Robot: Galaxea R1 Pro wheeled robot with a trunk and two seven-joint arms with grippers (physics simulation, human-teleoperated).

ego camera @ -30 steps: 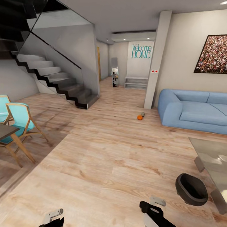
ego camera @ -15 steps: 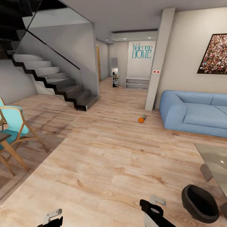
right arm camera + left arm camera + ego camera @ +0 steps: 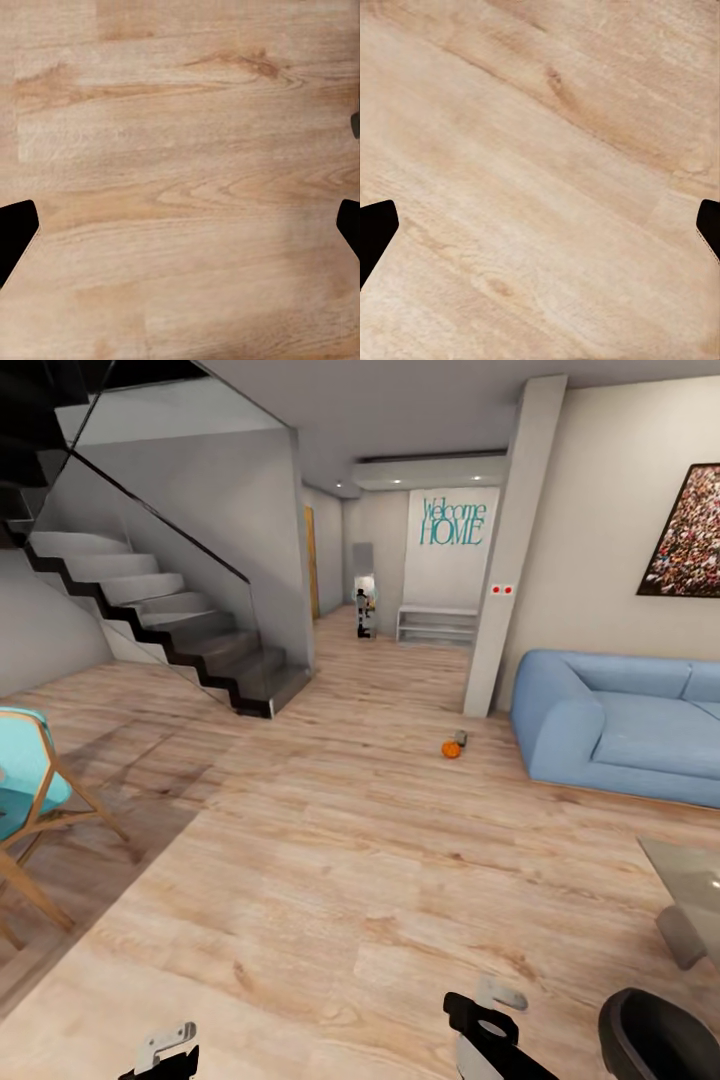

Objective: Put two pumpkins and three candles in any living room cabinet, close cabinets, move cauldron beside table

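Head view looks across an open room with a pale wood floor [image 3: 330, 860]. Both arms sit low at the bottom edge of this view, tucked close to the trunk, only their ends showing: left pincer [image 3: 165, 1055] at the lower left, right pincer [image 3: 490, 1025] right of centre, black body with a pale grey tip. In the left wrist view the left pincer [image 3: 540, 225] is spread wide, its two dark fingertips [image 3: 375, 232] at opposite edges of the picture, nothing between them but floor planks. The right wrist view gives the same reading: right pincer [image 3: 180, 225] wide, dark fingertips [image 3: 15, 232] far apart, bare planks between, nothing held. One pumpkin [image 3: 452, 749], small and orange, lies on the floor well ahead, near the foot of a pale pillar [image 3: 510, 550] and left of the blue sofa [image 3: 625, 725]. A grey-beige candle [image 3: 460, 738] sits just behind it, touching or nearly so; cannot tell which. The cauldron [image 3: 660, 1040], black and open-mouthed, stands on the floor at the lower right corner, cut by the frame, just right of the right pincer. A low coffee table, with a pale glassy top, shows at the right edge just beyond the cauldron. Stairs [image 3: 150, 620] rise on the left; a turquoise chair [image 3: 30, 790] stands at the left edge. "Welcome HOME" lettering [image 3: 452, 522] marks the far wall.
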